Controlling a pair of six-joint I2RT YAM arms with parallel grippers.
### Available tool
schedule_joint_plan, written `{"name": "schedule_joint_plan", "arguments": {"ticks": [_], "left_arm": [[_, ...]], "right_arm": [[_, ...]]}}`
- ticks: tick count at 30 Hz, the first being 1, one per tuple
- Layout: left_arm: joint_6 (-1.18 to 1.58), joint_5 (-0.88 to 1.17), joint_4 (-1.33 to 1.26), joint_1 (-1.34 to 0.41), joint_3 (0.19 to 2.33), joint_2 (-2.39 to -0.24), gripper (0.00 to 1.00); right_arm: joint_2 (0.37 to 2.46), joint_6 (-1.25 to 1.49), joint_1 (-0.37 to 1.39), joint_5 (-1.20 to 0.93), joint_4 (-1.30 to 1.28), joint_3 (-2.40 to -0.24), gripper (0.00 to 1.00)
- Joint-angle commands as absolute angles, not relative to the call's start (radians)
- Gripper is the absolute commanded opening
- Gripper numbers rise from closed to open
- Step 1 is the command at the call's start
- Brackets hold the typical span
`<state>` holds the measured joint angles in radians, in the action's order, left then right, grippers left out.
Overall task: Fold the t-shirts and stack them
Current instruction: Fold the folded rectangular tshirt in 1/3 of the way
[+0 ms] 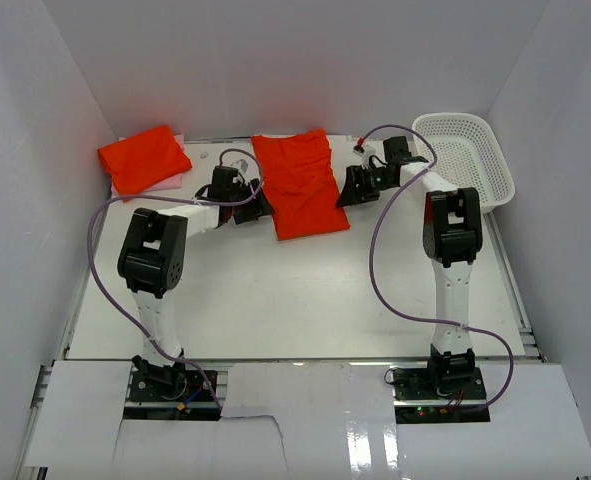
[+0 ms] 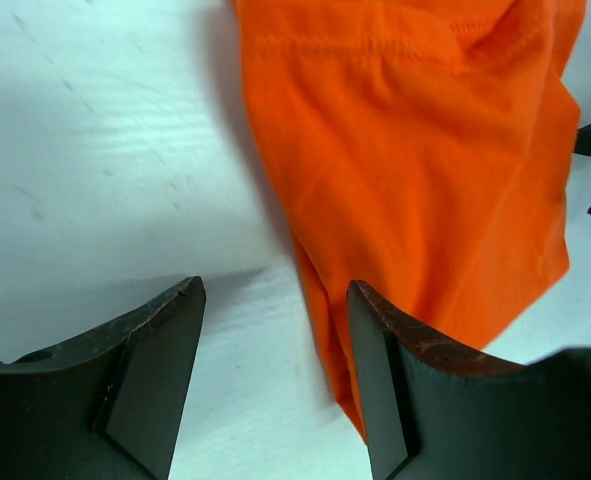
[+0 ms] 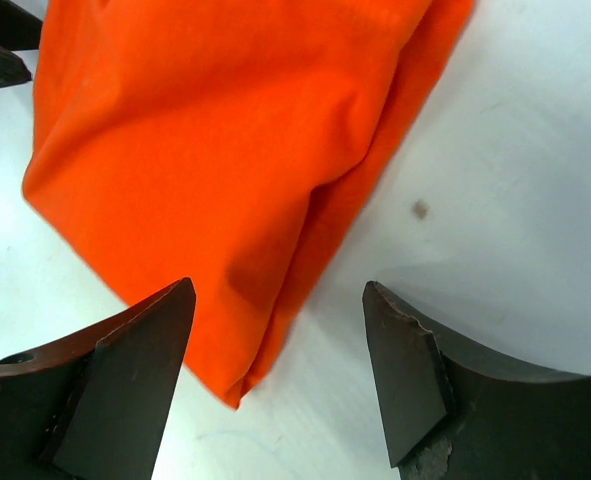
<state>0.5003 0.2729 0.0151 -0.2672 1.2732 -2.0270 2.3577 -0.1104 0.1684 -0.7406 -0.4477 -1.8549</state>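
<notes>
While flat, t-shirt (image 1: 300,185) beside left gripper (image 1: 264,206).

The long orange fabric t-shirt (image 1: 300,185) is filling the gap between the left gripper (image 1: 260,205) and the right gripper (image 1: 350,188). A white plastic mesh basket (image 1: 467,158) is crowding the far right corner, and a folded orange-and-pink cloth pile (image 1: 145,160) is crowding the far left. The near half of the white tabletop (image 1: 295,300) is lying open.

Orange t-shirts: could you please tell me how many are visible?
2: folded t-shirt far left, atop pink garment; centre t-shirt between left hand and right hand. More may hide underneath.
</notes>
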Motion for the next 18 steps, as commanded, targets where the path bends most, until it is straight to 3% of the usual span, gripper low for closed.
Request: {"name": "schedule_joint_plan", "arguments": {"ticks": [1, 15, 17, 18], "left_arm": [[0.545, 0.298, 0.011, -0.305, 1.229, -1.967, 0.70], [0.574, 0.333, -0.037, -0.357, 1.256, -2.008, 0.69], [0.574, 0.333, -0.038, -0.357, 1.256, -2.011, 0.68], [0.574, 0.336, -0.038, -0.357, 1.253, -2.011, 0.67]], "right_arm": [[2.309, -0.150, 0.172, -0.765, -0.566, -1.822, 0.75], [2.347, -0.167, 0.221, -0.790, -0.637, -1.835, 0.67], [2.350, -0.167, 0.222, -0.788, -0.640, -1.835, 0.63], [2.350, -0.166, 0.222, -0.785, -0.641, -1.835, 0.56]]}}
